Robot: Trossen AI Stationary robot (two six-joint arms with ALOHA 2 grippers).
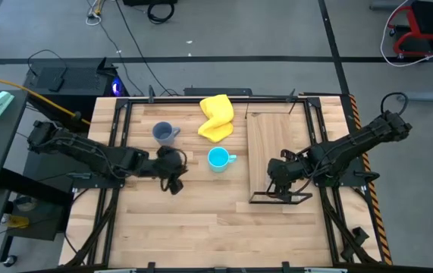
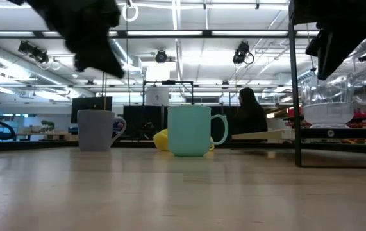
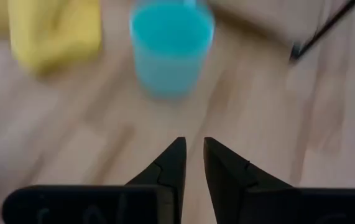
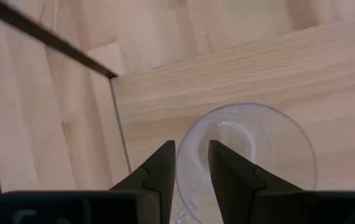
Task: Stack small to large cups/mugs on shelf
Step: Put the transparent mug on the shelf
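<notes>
Right pincer [image 4: 191, 163], fingers parted, straddles the glass cup's [image 4: 252, 146] rim on the shelf [image 4: 239, 68].

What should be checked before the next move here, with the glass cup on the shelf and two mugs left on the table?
1. Glass cup upright on the shelf: ok.
2. Right gripper let go of the cup: cannot tell; its fingers straddle the rim.
3. Cyan mug upright on the table, free to pick: ok.
4. Left gripper lined up with the cyan mug, nothing between: ok.
5. Grey-blue mug upright, apart from the cyan mug: ok.
6. Yellow cloth off the shelf: ok.
</notes>
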